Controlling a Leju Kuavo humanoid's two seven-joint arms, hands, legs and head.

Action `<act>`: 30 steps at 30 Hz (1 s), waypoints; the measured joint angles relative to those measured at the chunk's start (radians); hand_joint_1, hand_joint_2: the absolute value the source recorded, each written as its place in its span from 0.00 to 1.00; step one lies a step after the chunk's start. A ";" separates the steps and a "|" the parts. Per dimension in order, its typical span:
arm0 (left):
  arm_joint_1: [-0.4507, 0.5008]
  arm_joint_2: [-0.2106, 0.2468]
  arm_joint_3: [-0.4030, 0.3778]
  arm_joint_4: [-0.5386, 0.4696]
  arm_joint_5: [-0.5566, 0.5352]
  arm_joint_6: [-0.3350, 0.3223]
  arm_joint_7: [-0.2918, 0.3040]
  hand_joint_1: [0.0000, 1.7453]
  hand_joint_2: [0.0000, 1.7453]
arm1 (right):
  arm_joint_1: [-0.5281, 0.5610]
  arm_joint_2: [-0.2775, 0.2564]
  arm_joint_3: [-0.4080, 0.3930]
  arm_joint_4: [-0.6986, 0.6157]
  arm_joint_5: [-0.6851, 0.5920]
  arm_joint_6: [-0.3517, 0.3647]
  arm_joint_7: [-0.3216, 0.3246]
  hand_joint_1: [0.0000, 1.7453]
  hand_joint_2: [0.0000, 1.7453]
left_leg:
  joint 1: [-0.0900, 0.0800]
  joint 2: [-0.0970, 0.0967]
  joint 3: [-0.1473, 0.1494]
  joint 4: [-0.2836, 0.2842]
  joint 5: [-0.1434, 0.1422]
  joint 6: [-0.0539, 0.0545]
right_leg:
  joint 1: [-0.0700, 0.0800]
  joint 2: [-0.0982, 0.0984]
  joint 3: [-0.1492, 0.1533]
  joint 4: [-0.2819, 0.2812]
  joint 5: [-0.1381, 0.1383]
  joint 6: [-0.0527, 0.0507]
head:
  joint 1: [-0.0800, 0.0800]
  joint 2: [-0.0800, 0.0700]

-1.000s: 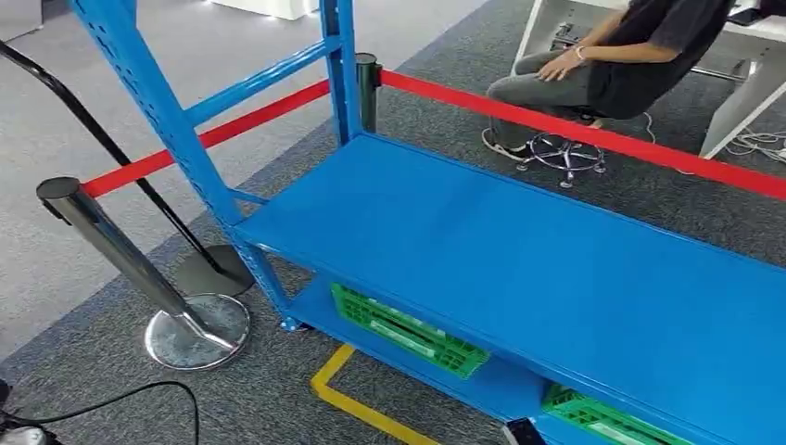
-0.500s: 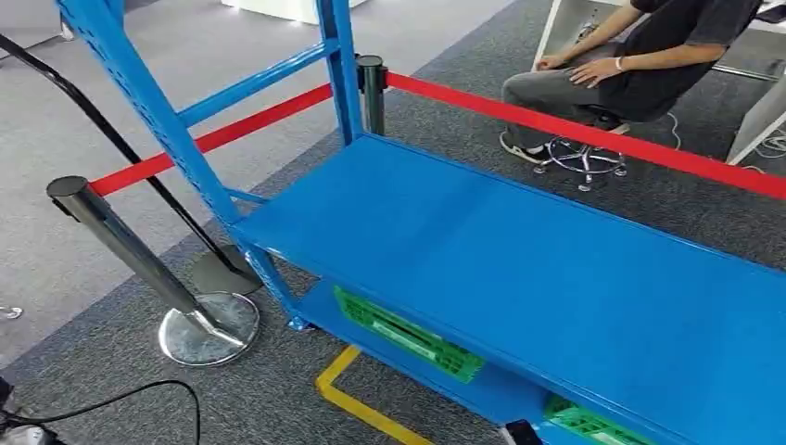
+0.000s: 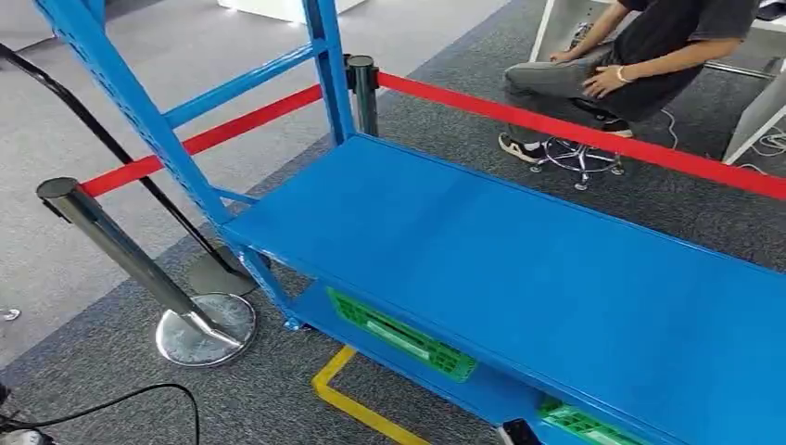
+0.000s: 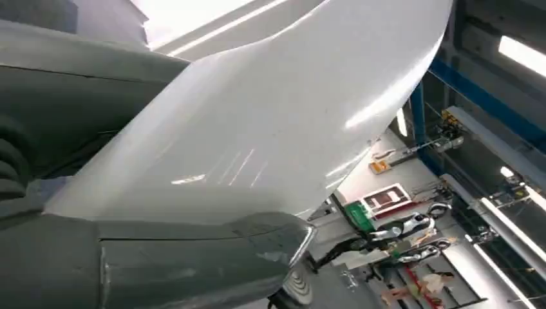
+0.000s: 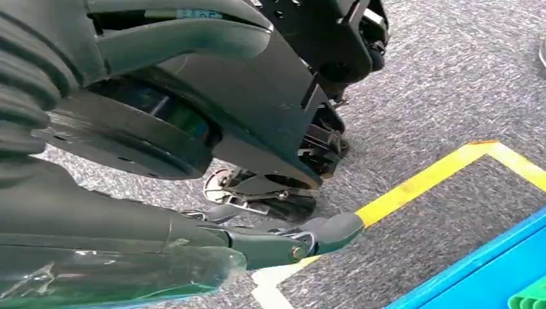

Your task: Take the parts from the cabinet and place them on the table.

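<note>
Blue cabinet [image 3: 519,269] stands ahead, parts presumably in green crates [image 3: 400,336] on its lower shelf's front edge; right hand [image 5: 283,241] hangs empty, fingers straight, left hand's state unclear, so crouching low looks necessary.

left hand [image 4: 148,257]: seen from the left wrist view, thick grey thumb along the frame edge beside the ribbed cover; fingers hidden behind a white curved surface, so grip cannot be read.
right hand [image 5: 193,248]: seen from the right wrist view, hanging low over the carpet floor; fingers [image 5: 322,233] stretched out straight, slightly apart, nothing between them.
</note>
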 joint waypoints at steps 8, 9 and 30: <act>-0.001 -0.001 0.001 -0.002 -0.013 0.000 0.000 1.00 1.00 | -0.003 0.002 -0.007 0.000 0.000 0.005 -0.002 0.00 1.00 | -0.006 -0.001 0.010 -0.032 0.018 0.005 | -0.005 -0.004 0.018 -0.043 0.021 0.002 | -0.001 0.000; -0.001 -0.001 0.001 -0.002 -0.013 0.000 0.000 1.00 1.00 | -0.003 0.002 -0.008 0.001 -0.001 0.005 -0.002 0.00 1.00 | -0.007 -0.001 0.009 -0.031 0.017 0.007 | -0.005 -0.004 0.018 -0.043 0.021 0.002 | 0.000 0.000; -0.001 -0.002 0.001 -0.003 -0.023 0.000 0.000 1.00 1.00 | -0.001 0.005 -0.016 0.001 0.007 0.008 -0.017 0.00 1.00 | 0.004 -0.004 0.036 -0.063 0.027 0.033 | -0.024 -0.005 -0.065 0.111 -0.019 0.051 | 0.008 0.000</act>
